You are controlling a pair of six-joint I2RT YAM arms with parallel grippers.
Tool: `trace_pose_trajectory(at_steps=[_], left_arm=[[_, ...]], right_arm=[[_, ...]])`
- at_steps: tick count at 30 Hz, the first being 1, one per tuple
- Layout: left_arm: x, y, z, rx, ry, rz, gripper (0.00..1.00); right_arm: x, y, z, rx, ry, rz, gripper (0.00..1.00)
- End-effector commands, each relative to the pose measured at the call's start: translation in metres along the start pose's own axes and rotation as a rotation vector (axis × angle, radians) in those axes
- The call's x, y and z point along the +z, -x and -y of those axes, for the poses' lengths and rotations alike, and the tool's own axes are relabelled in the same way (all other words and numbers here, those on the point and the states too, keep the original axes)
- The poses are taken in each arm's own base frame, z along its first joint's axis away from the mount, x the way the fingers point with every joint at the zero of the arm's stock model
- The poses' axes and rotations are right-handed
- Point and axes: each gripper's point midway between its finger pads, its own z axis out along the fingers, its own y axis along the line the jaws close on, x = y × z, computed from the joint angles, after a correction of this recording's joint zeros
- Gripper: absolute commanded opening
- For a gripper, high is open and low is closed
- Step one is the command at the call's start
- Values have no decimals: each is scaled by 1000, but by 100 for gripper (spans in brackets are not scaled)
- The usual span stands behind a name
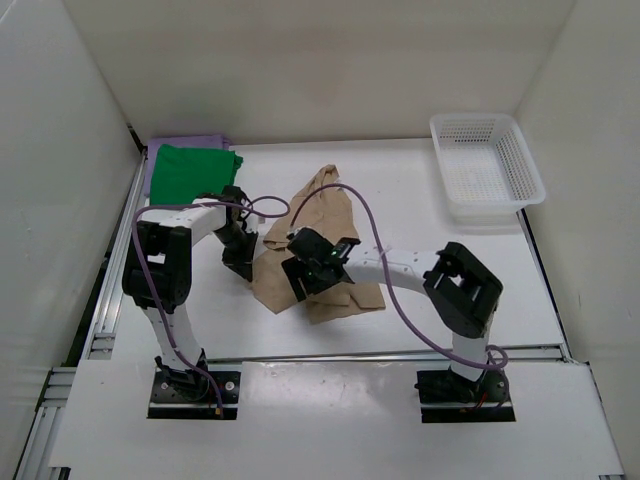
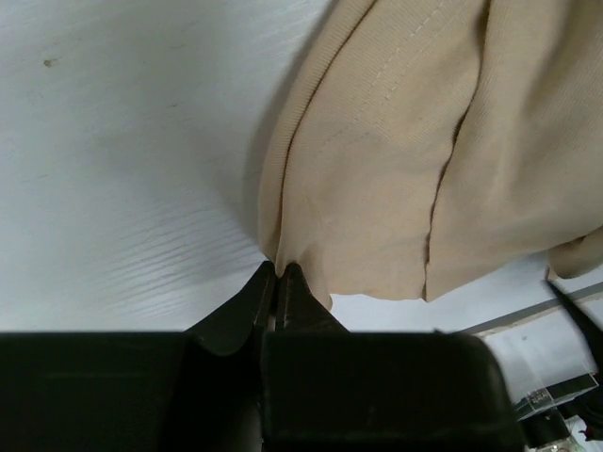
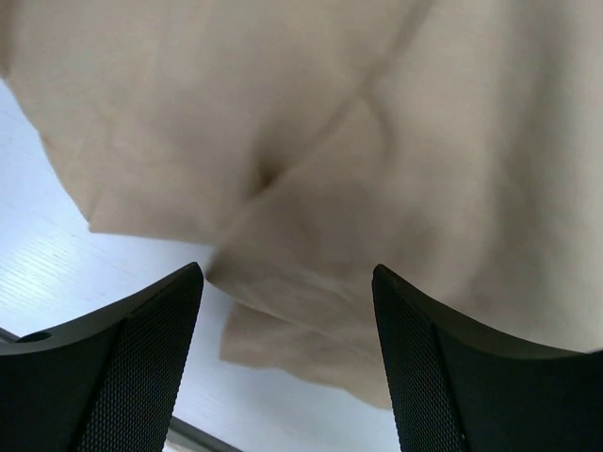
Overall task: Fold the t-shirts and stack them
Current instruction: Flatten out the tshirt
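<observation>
The tan beige t-shirt [image 1: 318, 215] lies crumpled in the middle of the table. My left gripper [image 1: 243, 262] is at its left edge, shut on a pinch of the tan cloth [image 2: 281, 254]. My right gripper [image 1: 305, 282] hovers over the shirt's near part, open and empty, with the cloth [image 3: 311, 160] below its fingers [image 3: 141, 330]. The bright green t-shirt [image 1: 192, 172] lies folded on the lavender purple t-shirt [image 1: 186, 143] at the far left corner.
A white mesh basket [image 1: 486, 168] stands at the far right. White walls close the table on the left, back and right. A metal rail [image 1: 110, 290] runs along the left edge.
</observation>
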Motion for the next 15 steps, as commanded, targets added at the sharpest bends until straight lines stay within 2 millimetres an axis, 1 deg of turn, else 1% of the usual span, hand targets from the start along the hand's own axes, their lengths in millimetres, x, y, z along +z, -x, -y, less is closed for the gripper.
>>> trace_pose_trajectory(at_steps=[1,2,3,4,5,6,7,8,9,10,11,12,14,15], left_arm=[[-8,10,10,11,-44,29,10],[-8,10,10,11,-44,29,10],[-8,10,10,11,-44,29,10],[-8,10,10,11,-44,29,10],[-8,10,10,11,-44,29,10],[-8,10,10,11,-44,29,10],[-8,10,10,11,-44,29,10],[-7,7,7,0,-43,23,10],[-7,7,7,0,-43,23,10],[-7,7,7,0,-43,23,10],[-10,8,5,-8,-43,34,10],[-11,6,5,-10,-43,26,10],[-14,10,-1,-28,-42,40,10],[-19,13,0,-25,-42,53,10]], right_arm=[[1,25,-21,-34,21,63,76],[3,25,-22,-34,19,58,76],[7,23,-19,-25,4,50,74],[6,24,-20,-25,3,49,73],[13,18,-14,-28,-30,24,67],[16,13,-12,-18,-39,5,61],[13,17,-14,-17,-37,10,56],[16,15,-11,-18,-49,6,43],[16,15,-12,-9,-49,7,35],[12,20,-11,-8,-53,25,28],[8,21,-9,-7,-59,34,17],[5,23,-10,-6,-55,42,14],[3,24,-6,11,-58,46,1],[-2,27,-8,13,-52,58,0]])
